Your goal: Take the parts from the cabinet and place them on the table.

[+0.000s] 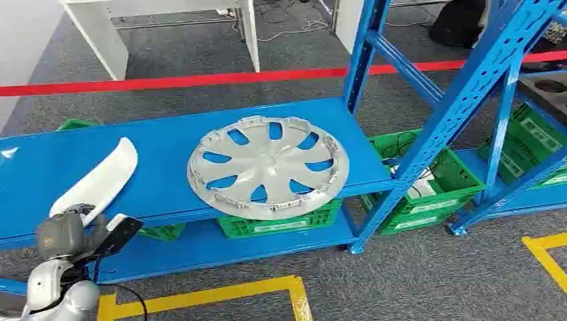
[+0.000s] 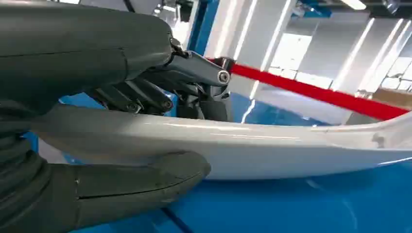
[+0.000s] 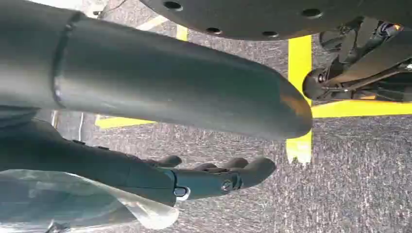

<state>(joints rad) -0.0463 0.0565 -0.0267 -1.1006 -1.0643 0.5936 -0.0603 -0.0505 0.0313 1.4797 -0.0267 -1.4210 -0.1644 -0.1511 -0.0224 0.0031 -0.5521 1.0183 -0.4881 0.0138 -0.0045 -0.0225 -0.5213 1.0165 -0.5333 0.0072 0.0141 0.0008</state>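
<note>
On the blue metal shelf [image 1: 167, 167], left hand [image 1: 70, 231] clamps the near end of the long white curved plastic trim panel [image 1: 100, 179], thumb under, fingers [image 2: 141, 94] over. Likely light, glossy-slick, slightly flexible; a grip nearer mid-length would balance better. Right hand [image 3: 194, 177] hangs over the floor, fingers apart, holding nothing.

White trim part [image 1: 100, 177]; silver hubcap [image 1: 267, 167]; blue shelf [image 1: 167, 144]; green crates [image 1: 428, 180].

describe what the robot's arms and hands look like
The left arm is rounded silver metal with a thin black cable beside it. The left hand has a grey cover, thick grey thumb and dark metal fingers with silver pivot screws. The right hand shows the same grey thumb and dark fingers.
</note>
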